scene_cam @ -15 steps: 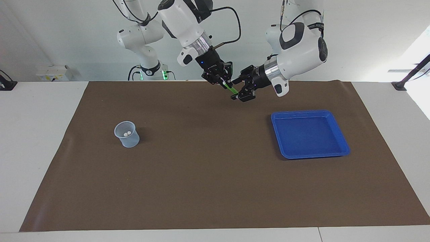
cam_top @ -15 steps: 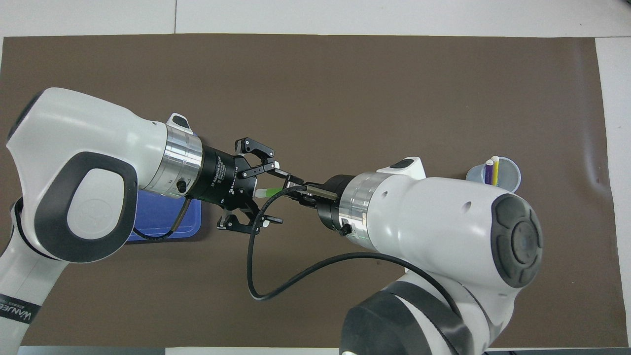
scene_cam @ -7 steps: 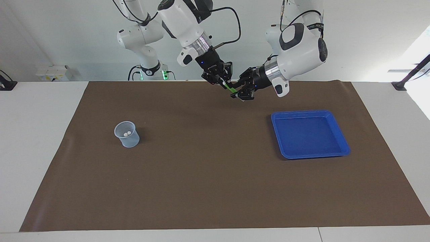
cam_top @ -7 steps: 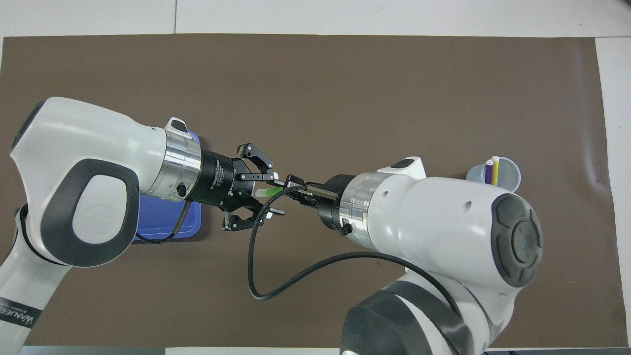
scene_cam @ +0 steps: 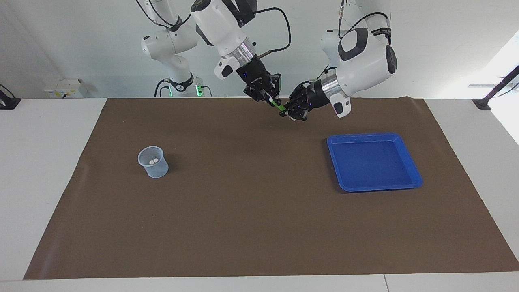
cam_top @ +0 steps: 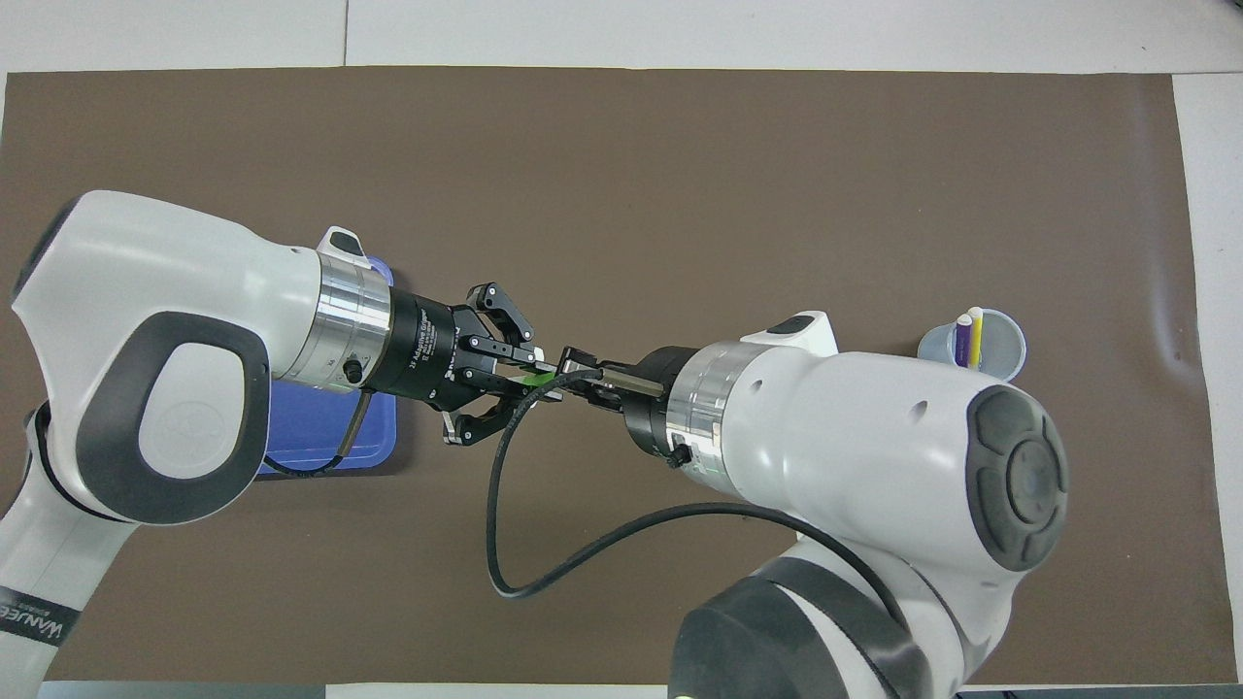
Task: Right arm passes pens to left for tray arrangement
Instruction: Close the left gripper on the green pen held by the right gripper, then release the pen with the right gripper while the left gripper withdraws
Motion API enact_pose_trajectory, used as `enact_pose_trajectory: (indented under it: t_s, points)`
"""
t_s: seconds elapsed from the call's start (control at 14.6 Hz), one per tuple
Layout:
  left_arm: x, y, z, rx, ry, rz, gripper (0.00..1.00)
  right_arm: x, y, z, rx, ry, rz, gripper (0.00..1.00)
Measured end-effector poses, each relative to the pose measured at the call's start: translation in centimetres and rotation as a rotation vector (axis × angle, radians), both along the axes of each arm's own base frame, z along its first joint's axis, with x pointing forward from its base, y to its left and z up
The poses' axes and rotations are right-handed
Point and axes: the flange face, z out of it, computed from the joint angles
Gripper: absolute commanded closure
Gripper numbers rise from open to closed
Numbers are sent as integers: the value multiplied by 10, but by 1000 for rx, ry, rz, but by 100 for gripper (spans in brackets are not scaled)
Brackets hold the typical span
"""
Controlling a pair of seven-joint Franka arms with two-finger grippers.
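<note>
A robotics lab: two white jointed robot arms (scene_cam: 227, 28) stand mounted at one edge of a white bench (scene_cam: 44, 170) spread with a plain brown mat (scene_cam: 251, 194), bare white wall beside them, cables trailing.

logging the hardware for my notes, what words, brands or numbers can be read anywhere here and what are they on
"WANJEE" partly cut off, on the black band low on the left arm.
White print on the left gripper body: too small to read.
Lettering on the black band of the left arm in the facing view: too small to read.
Nothing else legible.
</note>
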Motion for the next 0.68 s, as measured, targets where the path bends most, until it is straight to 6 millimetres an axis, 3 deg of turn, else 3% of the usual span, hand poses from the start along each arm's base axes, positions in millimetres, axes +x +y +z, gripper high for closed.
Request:
enact_pose_trajectory:
  t_s: [0.21, 0.34, 0.41, 0.48, 0.68]
  points:
    - [0, 1, 1, -1, -5, 4, 100, 0, 0, 1, 3, -5, -2, 98]
    - [1, 2, 3, -2, -8, 7, 100, 0, 1, 2, 6, -11, -4, 44]
    - [2, 4, 3, -2, -9, 11, 100, 1, 0, 2, 6, -11, -5, 6]
    - [4, 8, 4, -3, -10, 19, 100, 2, -1, 1, 6, -10, -8, 0]
    - [8, 16, 4, -3, -16, 28, 100, 0, -7, 1, -12, 31, 5, 0]
